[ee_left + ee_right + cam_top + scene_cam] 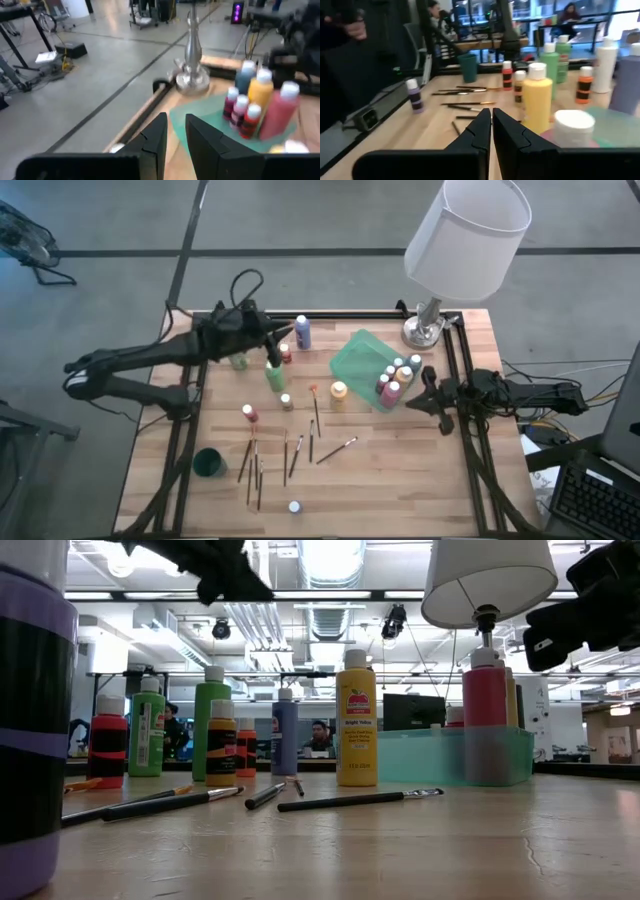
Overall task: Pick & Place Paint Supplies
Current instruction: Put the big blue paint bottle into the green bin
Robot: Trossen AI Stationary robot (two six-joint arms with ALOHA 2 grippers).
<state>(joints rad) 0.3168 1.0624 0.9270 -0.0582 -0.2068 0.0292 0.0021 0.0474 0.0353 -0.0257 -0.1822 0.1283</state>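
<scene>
Paint bottles with white caps stand across the table: a tall green one (274,374), a blue one (302,332), a red one (286,353), a yellow one (339,391). Several more stand in the translucent green tray (358,360), seen close in the left wrist view (257,102). Thin brushes (285,455) lie flat toward the near edge. My left gripper (282,336) hovers above the bottles at the far left, pointing at the tray, its fingers (175,137) a narrow gap apart with nothing between. My right gripper (425,392) waits shut at the table's right edge, beside the tray.
A lamp with a white shade (465,235) stands on its metal base (425,330) at the far right corner, just behind the tray. A dark green cup (209,463) sits near the left front. A small purple bottle (294,507) stands alone by the near edge.
</scene>
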